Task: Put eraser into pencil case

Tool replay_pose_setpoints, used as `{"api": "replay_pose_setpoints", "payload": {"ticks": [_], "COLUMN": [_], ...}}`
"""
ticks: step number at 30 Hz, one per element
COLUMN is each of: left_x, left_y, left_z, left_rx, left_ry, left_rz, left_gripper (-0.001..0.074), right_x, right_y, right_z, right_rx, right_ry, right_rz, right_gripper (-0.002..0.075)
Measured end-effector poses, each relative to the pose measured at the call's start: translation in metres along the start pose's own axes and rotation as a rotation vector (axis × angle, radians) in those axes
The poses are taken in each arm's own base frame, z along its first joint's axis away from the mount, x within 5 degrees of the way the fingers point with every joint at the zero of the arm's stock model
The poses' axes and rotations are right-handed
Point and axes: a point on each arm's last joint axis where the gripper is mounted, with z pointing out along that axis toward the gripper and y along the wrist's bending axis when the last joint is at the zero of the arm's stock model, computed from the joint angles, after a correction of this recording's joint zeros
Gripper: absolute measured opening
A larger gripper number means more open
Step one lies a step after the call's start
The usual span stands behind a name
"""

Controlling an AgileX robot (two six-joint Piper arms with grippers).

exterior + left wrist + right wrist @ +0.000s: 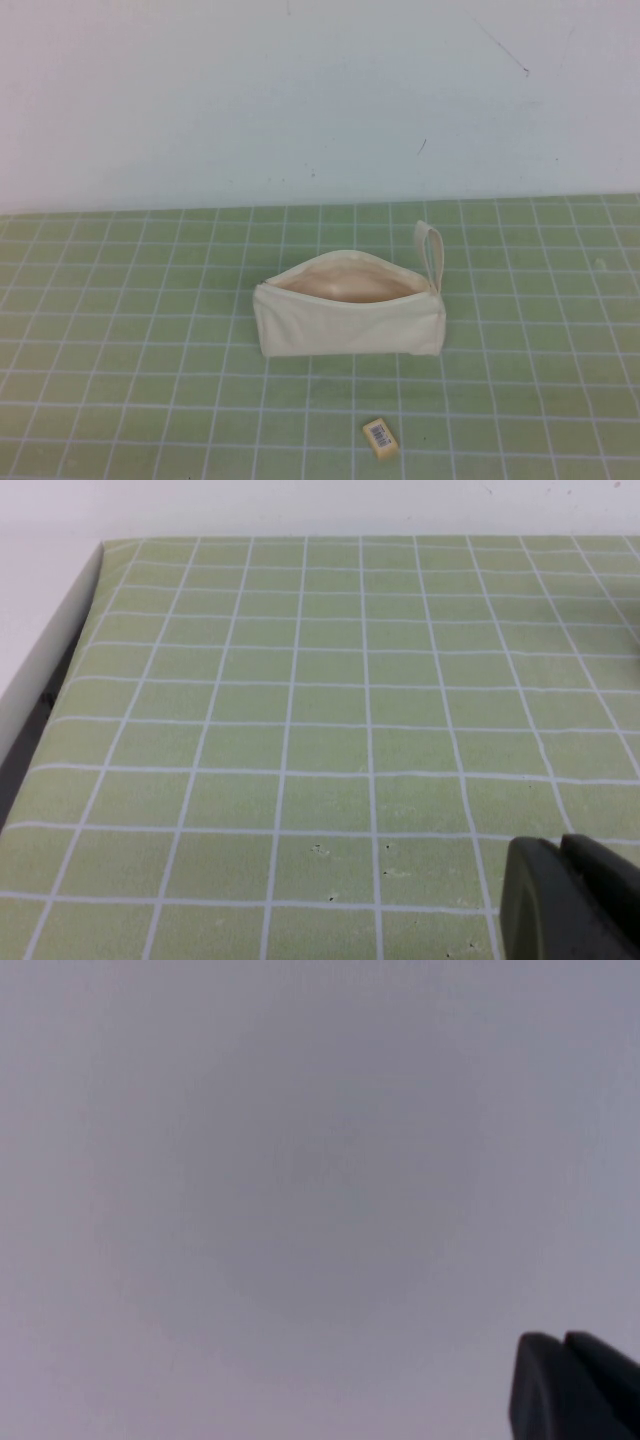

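Note:
The cream-white pencil case (pixel 348 318) lies in the middle of the green grid mat, unzipped, its beige lining showing and its loop strap (pixel 431 246) at the right end. The eraser (pixel 380 436), a small yellow-tan block with a barcode label, lies on the mat in front of the case, apart from it. Neither arm shows in the high view. My left gripper (pixel 561 852) is shut and empty above bare mat. My right gripper (pixel 564 1341) is shut and empty, facing a plain grey surface. The wrist views show neither the case nor the eraser.
The green grid mat (pixel 150 350) covers the table up to a white wall (pixel 300 100) at the back. The left wrist view shows the mat's left edge (pixel 95 590) with a white border beside it.

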Motion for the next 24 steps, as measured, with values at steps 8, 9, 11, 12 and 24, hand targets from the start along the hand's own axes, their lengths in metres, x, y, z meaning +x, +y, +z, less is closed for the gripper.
{"api": "replay_pose_setpoints", "payload": {"ticks": [8,9,11,12,24], "left_x": [0.0,0.0,0.0,0.0,0.0], "left_y": [0.0,0.0,0.0,0.0,0.0], "left_z": [0.0,0.0,0.0,0.0,0.0], "left_rx": [0.0,0.0,0.0,0.0,0.0], "left_ry": [0.0,0.0,0.0,0.0,0.0], "left_rz": [0.0,0.0,0.0,0.0,0.0], "left_gripper": [-0.0001,-0.0001,-0.0001,-0.0001,-0.0001], "right_x": [-0.075,-0.083,-0.101,-0.11,-0.031], "right_y": [-0.007,-0.007,-0.008,-0.009,0.025], "right_z": [0.035,0.041,0.058,0.066,0.155], "right_rx": [-0.015,-0.021,-0.034,-0.039,-0.56], "right_ry": [0.119,0.165,0.269,0.309,1.254], "right_rz": [0.012,0.012,0.014,0.013,-0.044], "right_gripper": [-0.0001,-0.0001,-0.0001,-0.0001,-0.0001]}}
